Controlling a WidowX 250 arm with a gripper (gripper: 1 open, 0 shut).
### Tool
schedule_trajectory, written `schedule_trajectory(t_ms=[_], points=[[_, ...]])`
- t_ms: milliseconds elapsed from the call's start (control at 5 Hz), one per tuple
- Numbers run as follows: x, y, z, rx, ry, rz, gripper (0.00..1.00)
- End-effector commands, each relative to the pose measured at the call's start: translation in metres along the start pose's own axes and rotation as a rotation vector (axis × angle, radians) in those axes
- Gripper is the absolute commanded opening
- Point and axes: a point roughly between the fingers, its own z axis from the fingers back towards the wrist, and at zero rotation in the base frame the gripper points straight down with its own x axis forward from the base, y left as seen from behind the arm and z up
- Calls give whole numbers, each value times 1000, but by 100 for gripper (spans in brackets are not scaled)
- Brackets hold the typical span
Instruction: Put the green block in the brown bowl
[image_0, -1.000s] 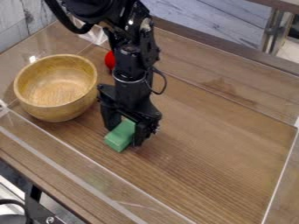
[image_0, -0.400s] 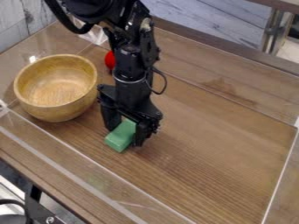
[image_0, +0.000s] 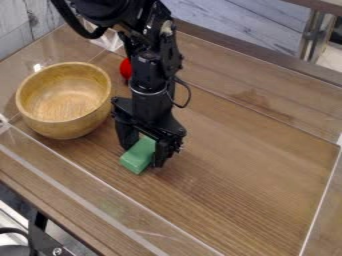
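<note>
The green block (image_0: 136, 158) lies on the wooden table, right of the brown bowl (image_0: 63, 99). My gripper (image_0: 144, 150) points straight down over the block, low at the table. Its black fingers (image_0: 123, 134) stand open on either side of the block's far end, which they partly hide. The bowl of light brown wood sits at the left, with nothing inside it.
A red toy (image_0: 126, 68) peeks out behind the arm, just right of the bowl. A clear plastic wall (image_0: 80, 190) runs along the table's front edge. Bare wooden tabletop (image_0: 254, 150) stretches to the right.
</note>
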Motion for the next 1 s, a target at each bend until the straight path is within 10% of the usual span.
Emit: schedule_trajectory(t_ms=[0, 800], points=[[8, -1, 11, 1, -51, 3, 0], [9, 27, 87, -21, -158, 78, 0]])
